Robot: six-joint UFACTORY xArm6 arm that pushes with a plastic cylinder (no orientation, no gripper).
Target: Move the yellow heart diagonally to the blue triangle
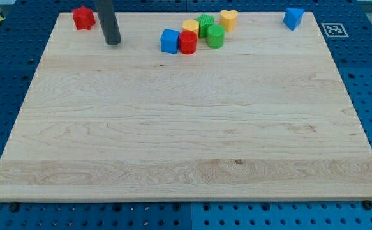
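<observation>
The yellow heart sits near the view's top, right of centre, at the right end of a cluster of blocks. The blue triangle lies alone at the view's top right corner of the board, well right of the heart. My tip rests on the board at the view's top left, far left of the heart and left of the cluster. It touches no block.
The cluster holds a blue cube, a red cylinder, a yellow block, a green star-like block and a green cylinder. A red star-like block sits at the top left corner. The wooden board lies on a blue pegboard.
</observation>
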